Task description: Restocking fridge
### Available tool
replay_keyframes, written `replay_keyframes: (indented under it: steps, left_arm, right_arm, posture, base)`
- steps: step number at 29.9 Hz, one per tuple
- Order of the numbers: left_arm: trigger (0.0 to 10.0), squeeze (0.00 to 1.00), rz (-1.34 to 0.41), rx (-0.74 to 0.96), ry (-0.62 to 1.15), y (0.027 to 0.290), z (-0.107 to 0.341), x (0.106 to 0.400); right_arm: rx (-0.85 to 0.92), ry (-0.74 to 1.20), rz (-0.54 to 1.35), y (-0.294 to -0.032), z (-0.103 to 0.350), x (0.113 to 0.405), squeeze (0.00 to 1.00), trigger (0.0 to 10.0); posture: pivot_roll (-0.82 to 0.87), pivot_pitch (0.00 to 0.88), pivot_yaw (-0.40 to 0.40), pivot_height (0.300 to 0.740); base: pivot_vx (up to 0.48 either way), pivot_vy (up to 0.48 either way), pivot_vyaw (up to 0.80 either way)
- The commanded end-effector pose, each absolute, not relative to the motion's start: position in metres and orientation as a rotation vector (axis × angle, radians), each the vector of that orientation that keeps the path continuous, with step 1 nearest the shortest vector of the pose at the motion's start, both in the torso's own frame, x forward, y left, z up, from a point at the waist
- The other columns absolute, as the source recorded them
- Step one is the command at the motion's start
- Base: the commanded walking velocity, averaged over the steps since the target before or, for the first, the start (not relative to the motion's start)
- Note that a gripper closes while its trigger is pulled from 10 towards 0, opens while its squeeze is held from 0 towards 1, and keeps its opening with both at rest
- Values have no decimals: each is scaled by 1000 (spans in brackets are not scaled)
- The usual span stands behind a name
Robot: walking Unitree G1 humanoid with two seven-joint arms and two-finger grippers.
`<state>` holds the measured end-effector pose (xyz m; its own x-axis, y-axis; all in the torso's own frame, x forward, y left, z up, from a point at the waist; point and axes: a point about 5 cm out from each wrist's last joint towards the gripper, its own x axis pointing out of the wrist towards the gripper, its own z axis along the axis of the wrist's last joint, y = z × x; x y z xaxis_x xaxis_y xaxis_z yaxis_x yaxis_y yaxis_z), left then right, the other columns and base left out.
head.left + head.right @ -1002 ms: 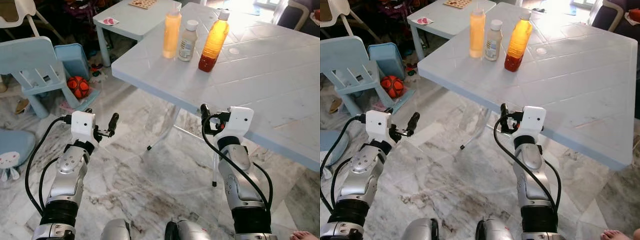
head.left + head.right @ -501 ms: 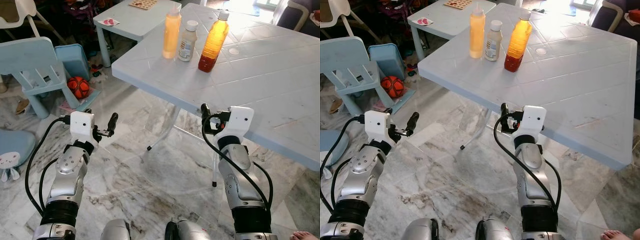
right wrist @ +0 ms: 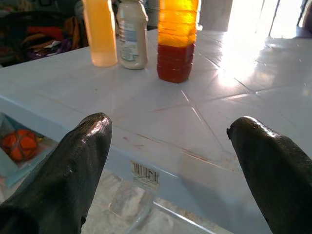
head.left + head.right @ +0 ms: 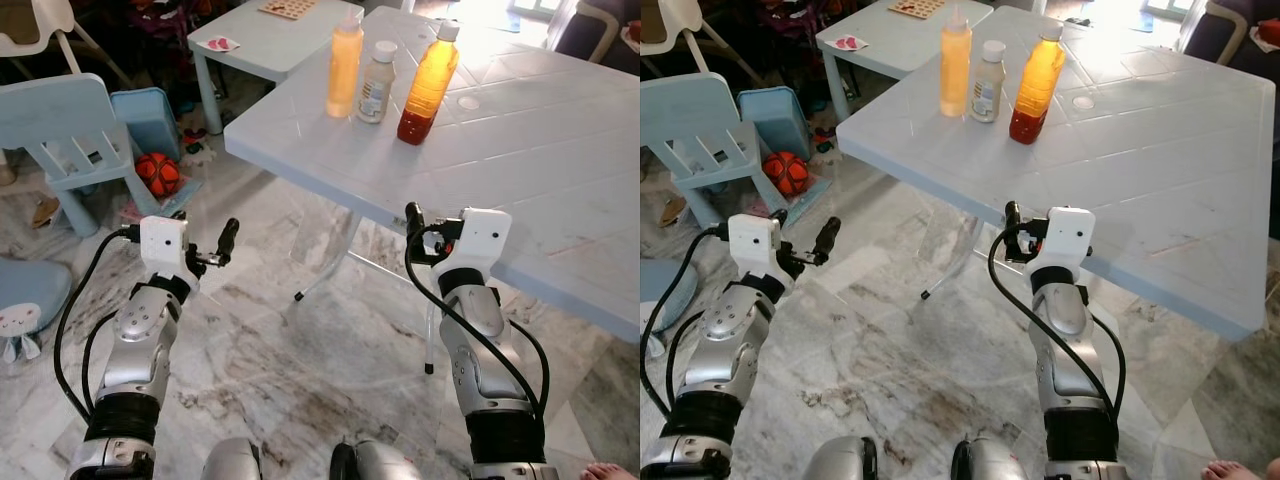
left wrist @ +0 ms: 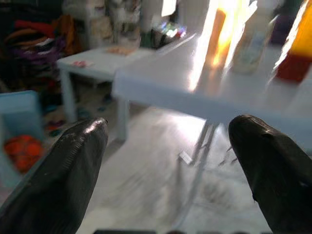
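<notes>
On the white table [image 4: 520, 150], three upright bottles [image 4: 378, 80], caps up; both end effectors spread, empty.

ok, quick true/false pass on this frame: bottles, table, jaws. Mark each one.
1. Three bottles stand on the large table. True: squeeze bottle, white-capped bottle, orange-and-red bottle.
2. The right gripper holds the orange-and-red bottle. False: its jaws are open, short of the table edge.
3. The left gripper is over the floor, jaws open. True.
4. The white-capped bottle lies on its side. False: it stands upright between the other two.
5. A red ball sits on the table. False: it is on the floor by the blue chair.
</notes>
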<state>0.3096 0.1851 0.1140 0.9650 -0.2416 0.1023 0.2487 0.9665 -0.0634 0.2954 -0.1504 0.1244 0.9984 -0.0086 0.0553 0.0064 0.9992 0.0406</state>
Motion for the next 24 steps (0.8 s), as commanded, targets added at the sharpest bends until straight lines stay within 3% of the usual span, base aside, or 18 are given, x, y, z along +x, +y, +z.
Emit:
replay_keyframes:
  steps: [1,8,19,24]
  left_arm:
    - [10000,0,-274,-80,-126,185,126,311]
    - [10000,0,-284,-37,-97,193,121,284]
    - [10000,0,-162,-5,-9,209,99,245]
    - [10000,0,-137,-17,-4,215,97,242]
  right_arm:
    - [11,-104,3,-151,133,293,0,10000]
    - [-65,-113,-56,-173,131,271,0,10000]
    - [-107,-90,-113,-189,125,233,0,10000]
    - [-96,-71,-153,-194,122,228,0,10000]
  posture:
    - [40,86,-24,740]
    - [28,83,-4,740]
    - [16,63,17,740]
    - [9,48,29,740]
  base:
    - [296,0,0]
    - [259,0,0]
    - [0,0,0]
    - [0,0,0]
